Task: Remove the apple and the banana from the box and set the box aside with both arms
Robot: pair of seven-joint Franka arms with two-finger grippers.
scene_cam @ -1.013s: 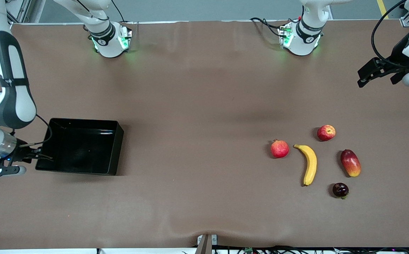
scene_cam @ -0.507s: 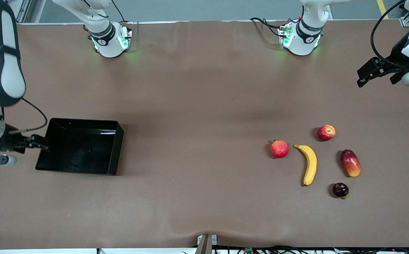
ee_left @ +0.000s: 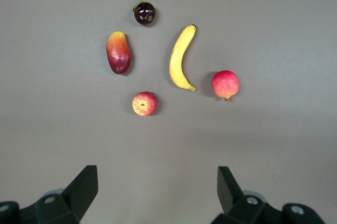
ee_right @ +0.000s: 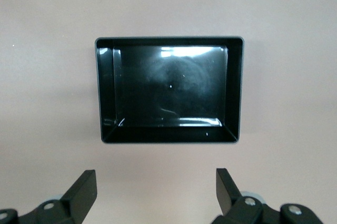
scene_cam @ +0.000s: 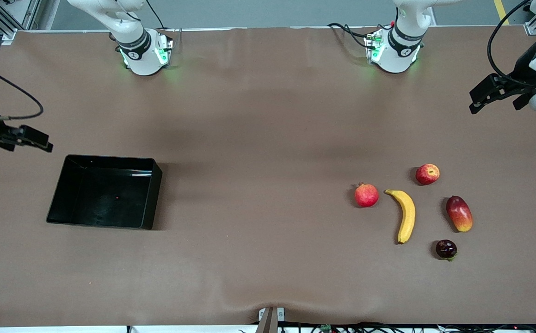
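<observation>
At the frame's edges, both arms cut off: right end effector [scene_cam: 32,138] and left end effector [scene_cam: 485,95] spread, empty.

A black box [scene_cam: 105,192] sits toward the right arm's end of the table [scene_cam: 258,138]. At the left arm's end lie an apple [scene_cam: 428,174], a banana [scene_cam: 406,214], a pomegranate [scene_cam: 366,194], a mango [scene_cam: 459,213] and a dark plum [scene_cam: 446,249]. The right gripper [scene_cam: 36,140] and left gripper [scene_cam: 480,98] hang over bare table.
</observation>
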